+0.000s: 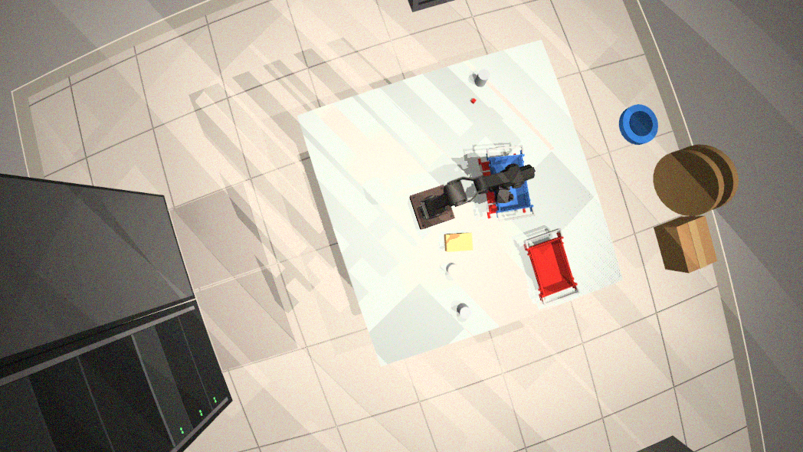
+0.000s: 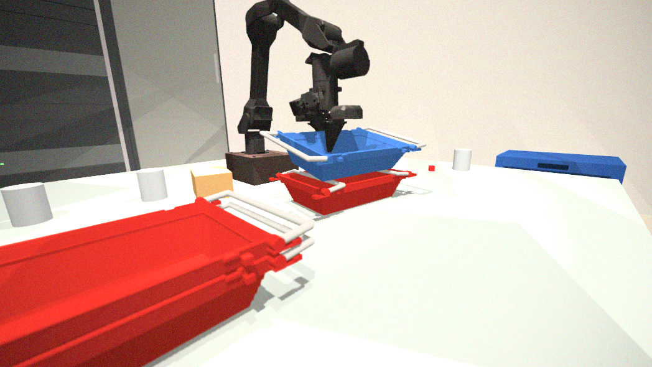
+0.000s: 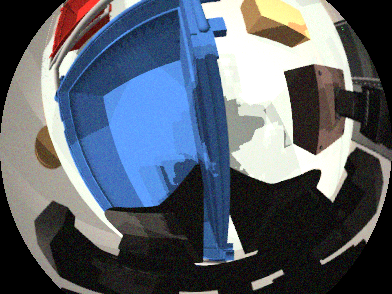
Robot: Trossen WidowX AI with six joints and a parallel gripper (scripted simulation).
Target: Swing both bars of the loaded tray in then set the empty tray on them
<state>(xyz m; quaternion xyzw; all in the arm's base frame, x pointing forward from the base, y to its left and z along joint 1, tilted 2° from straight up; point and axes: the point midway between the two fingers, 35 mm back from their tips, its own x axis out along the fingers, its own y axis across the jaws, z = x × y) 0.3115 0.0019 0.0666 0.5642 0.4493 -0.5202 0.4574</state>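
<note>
My gripper (image 2: 330, 142) is shut on the long side wall of the empty blue tray (image 2: 346, 153) and holds it over the loaded red tray (image 2: 341, 190). The blue tray's bottom is just at the red tray's rim; I cannot tell whether they touch. It sits slightly tilted, with its own white bars out over its ends. A white bar (image 2: 334, 184) of the red tray shows under the blue tray's near end. From above, the blue tray (image 1: 511, 189) covers most of the red tray (image 1: 489, 193). The wrist view shows the blue wall between my fingers. The load is hidden.
A second red tray (image 2: 114, 273) lies at the front, also seen from above (image 1: 550, 266). A tan block (image 2: 210, 180), grey cylinders (image 2: 152, 184) (image 2: 461, 159), a small red cube (image 2: 431, 168) and a blue box (image 2: 561, 165) stand around. The arm's base (image 2: 255, 166) is behind the trays.
</note>
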